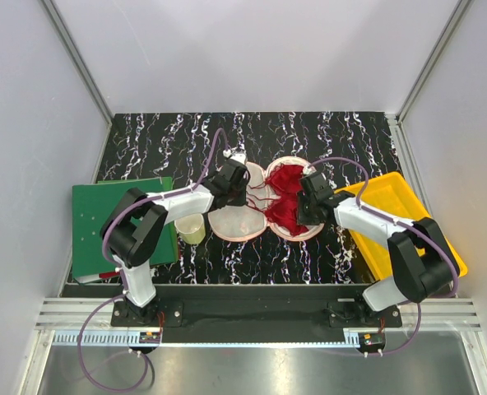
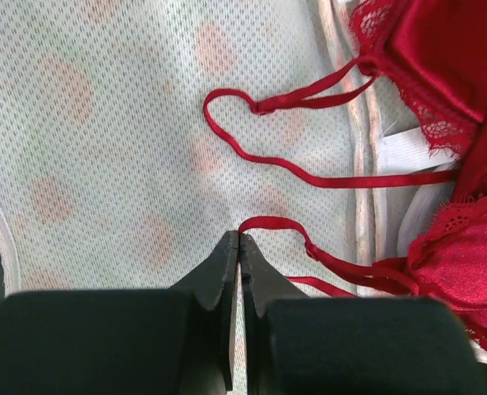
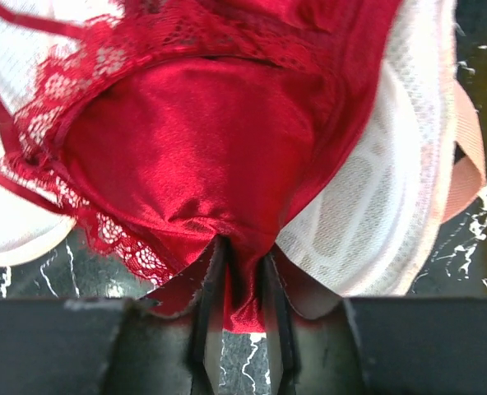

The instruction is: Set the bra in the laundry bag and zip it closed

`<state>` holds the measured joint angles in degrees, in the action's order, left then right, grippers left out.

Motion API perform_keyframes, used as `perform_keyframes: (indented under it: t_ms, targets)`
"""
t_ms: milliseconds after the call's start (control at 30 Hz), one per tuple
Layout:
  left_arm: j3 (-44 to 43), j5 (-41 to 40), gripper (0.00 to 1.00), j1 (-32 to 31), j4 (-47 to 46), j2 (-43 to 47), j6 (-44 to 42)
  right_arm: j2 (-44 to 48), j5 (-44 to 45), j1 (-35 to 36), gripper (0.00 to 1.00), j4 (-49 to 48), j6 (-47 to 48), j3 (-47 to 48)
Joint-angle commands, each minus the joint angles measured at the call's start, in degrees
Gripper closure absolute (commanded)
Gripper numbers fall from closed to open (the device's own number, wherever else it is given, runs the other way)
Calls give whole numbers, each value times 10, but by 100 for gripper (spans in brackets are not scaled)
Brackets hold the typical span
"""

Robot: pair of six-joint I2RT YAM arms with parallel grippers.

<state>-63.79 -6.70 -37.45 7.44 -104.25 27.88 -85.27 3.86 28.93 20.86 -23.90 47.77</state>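
The laundry bag (image 1: 237, 220) lies open on the dark marbled table, white mesh lining up. The red bra (image 1: 283, 197) lies on its right half. My left gripper (image 1: 238, 194) is over the left half's mesh (image 2: 104, 123). It (image 2: 240, 239) is shut, its tips pinching the end loop of a thin red strap (image 2: 270, 221); the bra's lace cups (image 2: 441, 66) lie to the right. My right gripper (image 1: 301, 207) is slightly open around a fold of the bra's satin cup (image 3: 202, 132) at the bag's near edge (image 3: 375, 189), with fabric bunched between the fingers (image 3: 243, 267).
A yellow plastic tray (image 1: 408, 222) stands at the right, under the right arm. A green board (image 1: 120, 222) lies at the left. A pale yellow cup (image 1: 192, 228) stands just left of the bag. White walls close in the table on three sides.
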Motion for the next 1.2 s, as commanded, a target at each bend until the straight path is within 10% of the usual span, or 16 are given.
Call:
perform_keyframes:
  t_ms: [0, 433, 700, 1167]
  targets:
    - [-25, -13, 85, 1, -30, 22, -7, -5, 42, -13, 70, 20, -32, 23]
    - [-19, -18, 26, 1, 24, 102, -26, 88, 55, -29, 6, 109, -36, 72]
    - [25, 17, 23, 0, 35, 177, 12, 70, 41, -62, 0, 80, -16, 114]
    - [86, 17, 41, -6, -2, 190, 87, -269, -23, -120, 12, -44, 125, 419]
